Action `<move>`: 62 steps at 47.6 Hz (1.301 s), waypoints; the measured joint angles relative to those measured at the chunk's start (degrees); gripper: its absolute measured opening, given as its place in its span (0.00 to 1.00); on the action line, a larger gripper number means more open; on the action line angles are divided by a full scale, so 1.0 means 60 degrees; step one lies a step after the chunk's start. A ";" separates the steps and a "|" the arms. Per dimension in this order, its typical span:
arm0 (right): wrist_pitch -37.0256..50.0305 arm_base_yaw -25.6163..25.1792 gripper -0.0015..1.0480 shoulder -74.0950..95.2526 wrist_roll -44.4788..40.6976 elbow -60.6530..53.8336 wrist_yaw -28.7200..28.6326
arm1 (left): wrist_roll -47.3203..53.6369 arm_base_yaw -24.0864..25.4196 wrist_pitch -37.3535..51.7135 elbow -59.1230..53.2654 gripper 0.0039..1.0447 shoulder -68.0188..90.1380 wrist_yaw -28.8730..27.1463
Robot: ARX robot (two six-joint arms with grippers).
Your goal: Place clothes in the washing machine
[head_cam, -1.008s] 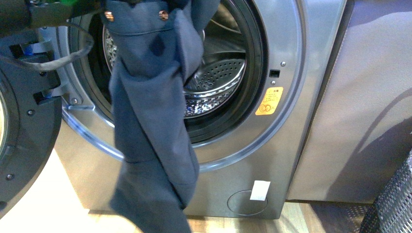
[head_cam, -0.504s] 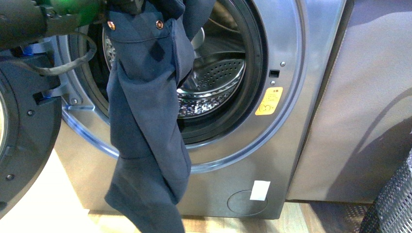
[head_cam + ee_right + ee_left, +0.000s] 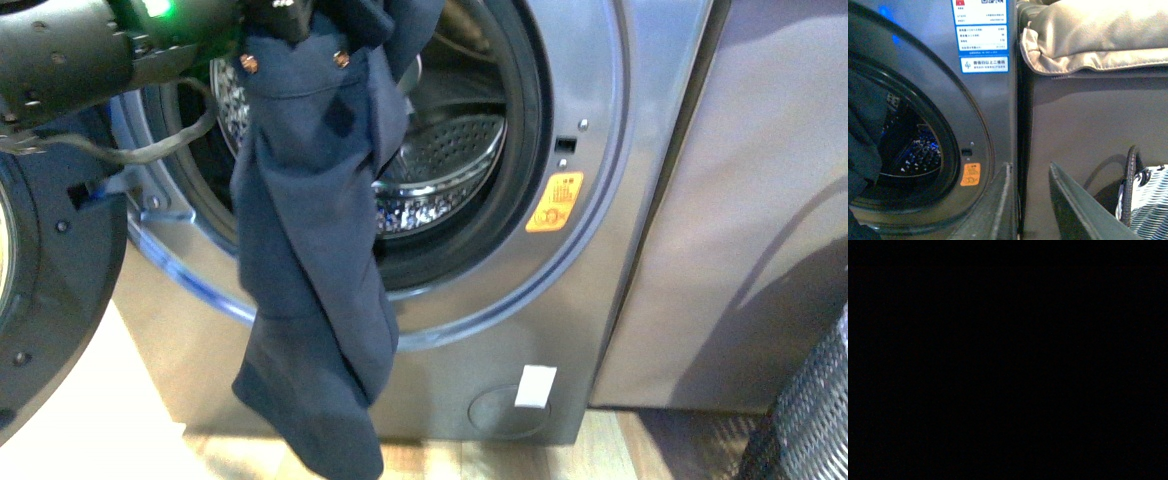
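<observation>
In front of the washing machine's (image 3: 600, 150) open porthole (image 3: 470, 140), the clothes (image 3: 310, 240) hang limp from the left gripper (image 3: 278, 8), which is clamped on their top edge. Their lower end dangles outside, down the machine's front. The right gripper (image 3: 1030, 170) is spread wide and empty beside the machine. The left wrist view is dark.

The left wrist view is dark all over; not a single thing can be made out there.
</observation>
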 joint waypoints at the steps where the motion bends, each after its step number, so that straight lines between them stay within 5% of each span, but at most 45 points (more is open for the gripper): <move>1: 0.0066 -0.0091 0.20 -0.0135 0.0000 -0.0200 -0.0095 | -0.0004 -0.0025 0.0051 -0.0025 0.10 0.0073 -0.0044; 7: 0.0364 -0.0627 0.01 -0.0841 -0.0022 -0.1279 -0.0627 | -0.0004 -0.0193 0.0499 -0.0266 0.10 0.0488 -0.0284; 39: 0.0259 -0.2918 0.02 -0.3625 -0.0022 -0.3993 -0.2925 | 0.0047 -0.0295 0.1490 0.0678 0.10 0.3723 -0.0911; 62: -0.0820 -0.3075 0.02 -0.5399 -0.0022 -0.4663 -0.2962 | 0.0528 0.0237 -0.1155 0.5151 0.10 0.5785 -0.0925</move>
